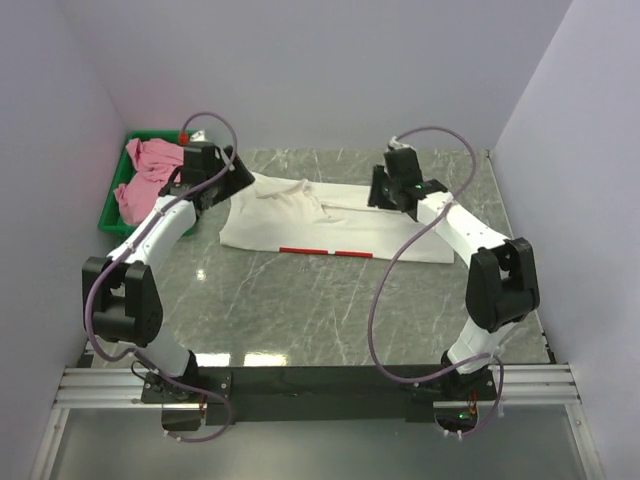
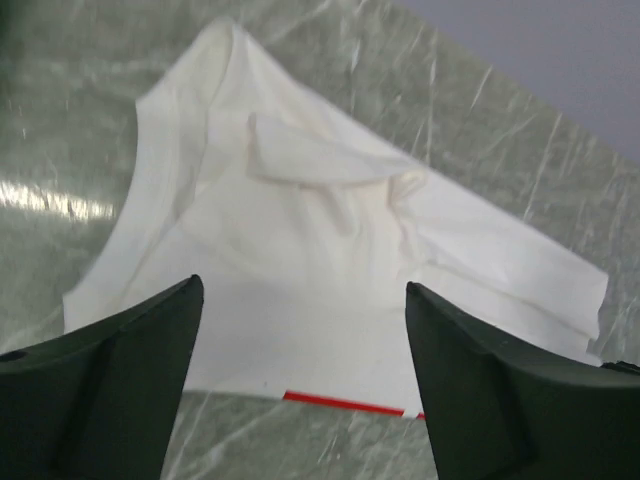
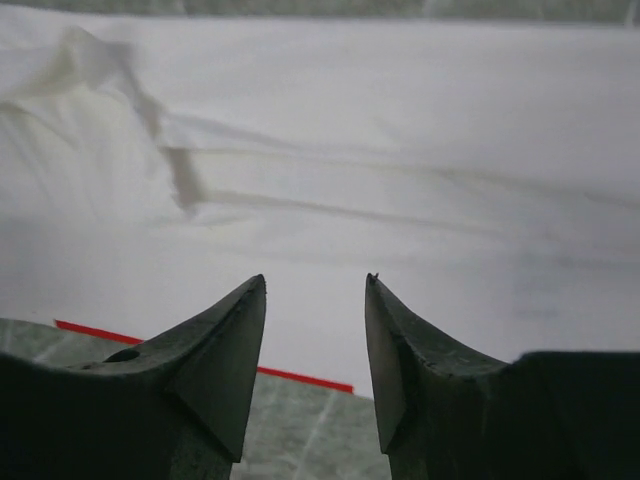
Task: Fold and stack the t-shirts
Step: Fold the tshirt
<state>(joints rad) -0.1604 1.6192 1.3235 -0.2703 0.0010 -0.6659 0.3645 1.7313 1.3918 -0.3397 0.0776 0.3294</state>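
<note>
The white t-shirt (image 1: 335, 222) lies folded into a long band across the back of the table, with a thin red strip on the table (image 1: 325, 251) showing along the near edge. Above the shirt's left end my left gripper (image 1: 240, 178) hovers; in the left wrist view it (image 2: 302, 288) is open wide and empty over the white t-shirt (image 2: 330, 250). My right gripper (image 1: 382, 190) hangs over the right part of the shirt. Seen from the right wrist, it (image 3: 316, 279) is open with nothing between its fingers, above the white t-shirt (image 3: 400, 180). The pink t-shirt (image 1: 150, 172) lies crumpled in the tray.
The green plastic tray (image 1: 112, 222) sits at the back left against the left wall. The marble table (image 1: 300, 310) stretches bare between the shirt and the arm bases. Walls close in on the left, back and right.
</note>
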